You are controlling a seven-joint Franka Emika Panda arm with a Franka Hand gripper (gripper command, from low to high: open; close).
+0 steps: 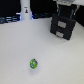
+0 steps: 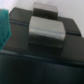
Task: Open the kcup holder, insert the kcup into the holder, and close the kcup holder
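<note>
The kcup holder (image 1: 62, 26) is a black boxy block with two stacked drawer-like fronts, at the far right of the exterior view. My gripper (image 1: 67, 12) hangs right above its top; the picture is too blurred to tell how the jaws stand. The kcup (image 1: 33, 63), a tiny cup with a bright green top, stands alone on the white table (image 1: 20, 50) near the front, far from the gripper. The wrist view is filled by the holder's black top (image 2: 45, 62) and drawer fronts, with two grey handles on the fronts. A teal finger pad of my gripper shows at its left edge.
A white bottle-like post (image 1: 25, 10) stands at the back, at the exterior view's left. A dark strip (image 1: 10, 19) runs along the table's back edge. A teal patch (image 2: 4, 27) shows at the wrist view's edge.
</note>
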